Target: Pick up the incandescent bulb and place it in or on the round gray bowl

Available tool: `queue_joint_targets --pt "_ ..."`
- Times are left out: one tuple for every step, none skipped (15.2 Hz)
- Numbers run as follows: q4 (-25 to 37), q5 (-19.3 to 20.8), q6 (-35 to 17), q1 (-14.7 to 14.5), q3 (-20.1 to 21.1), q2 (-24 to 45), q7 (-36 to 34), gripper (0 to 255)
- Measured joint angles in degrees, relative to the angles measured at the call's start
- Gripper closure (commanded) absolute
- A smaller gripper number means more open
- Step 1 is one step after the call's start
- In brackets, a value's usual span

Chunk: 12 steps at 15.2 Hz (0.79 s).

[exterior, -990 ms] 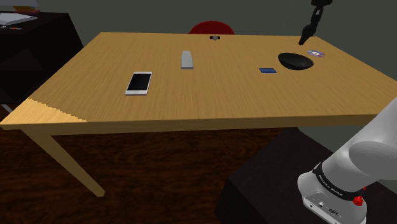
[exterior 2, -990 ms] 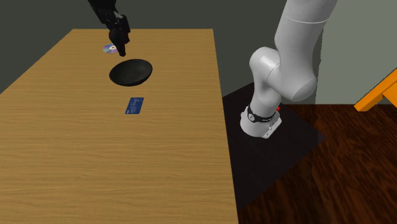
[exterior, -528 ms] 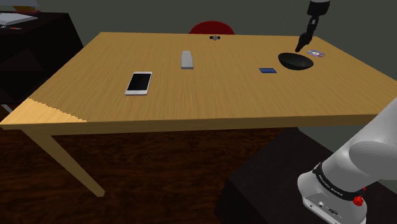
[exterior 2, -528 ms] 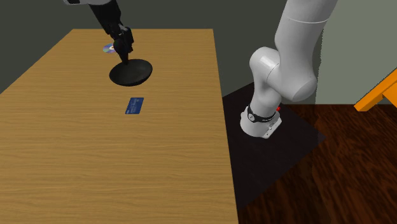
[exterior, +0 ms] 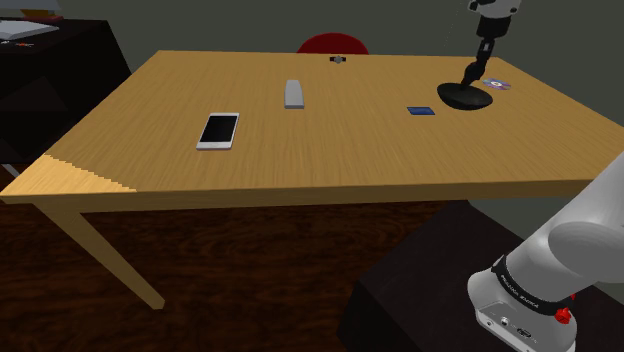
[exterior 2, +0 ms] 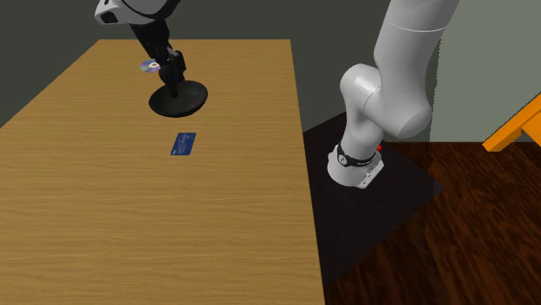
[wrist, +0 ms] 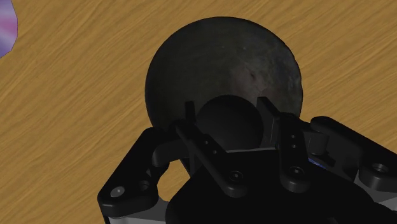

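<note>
Dark round bulb [wrist: 229, 124] hangs clasped in the black pincer [exterior 2: 174, 85] over the dark round bowl [exterior 2: 196, 102] at the shoulder view's two o'clock; placing is underway, and releasing seems next.

bulb [wrist: 230, 130]: dark, round, clamped in my claw [wrist: 228, 111], low over the bowl [wrist: 210, 57]. That bowl: round, dark grey, upright on the wooden table [exterior: 350, 150], near its edge.
</note>
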<state>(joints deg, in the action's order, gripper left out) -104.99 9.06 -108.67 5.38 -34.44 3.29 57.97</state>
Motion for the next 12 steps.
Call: queue_joint_targets --pt "-0.1 0.0 -0.1 0.0 0.0 0.0 0.0 255" --pt "-0.1 0.0 -0.1 0.0 0.0 0.0 0.0 255" --pt "-0.1 0.0 -0.1 0.0 0.0 0.0 0.0 255" --pt "-0.1 0.0 -0.1 0.0 0.0 0.0 0.0 255" --pt "-0.1 0.0 -0.1 0.0 0.0 0.0 0.0 0" --pt "-0.1 0.0 -0.1 0.0 0.0 0.0 0.0 0" --pt "-0.1 0.0 -0.1 0.0 0.0 0.0 0.0 0" --pt "-0.1 0.0 -0.1 0.0 0.0 0.0 0.0 0" --pt "-0.1 0.0 -0.1 0.0 0.0 0.0 0.0 0" --pt "-0.1 0.0 -0.1 0.0 0.0 0.0 0.0 0" --pt "-0.1 0.0 -0.1 0.0 0.0 0.0 0.0 0" --pt "0.4 0.2 0.7 -0.1 0.1 -0.3 -0.2 0"
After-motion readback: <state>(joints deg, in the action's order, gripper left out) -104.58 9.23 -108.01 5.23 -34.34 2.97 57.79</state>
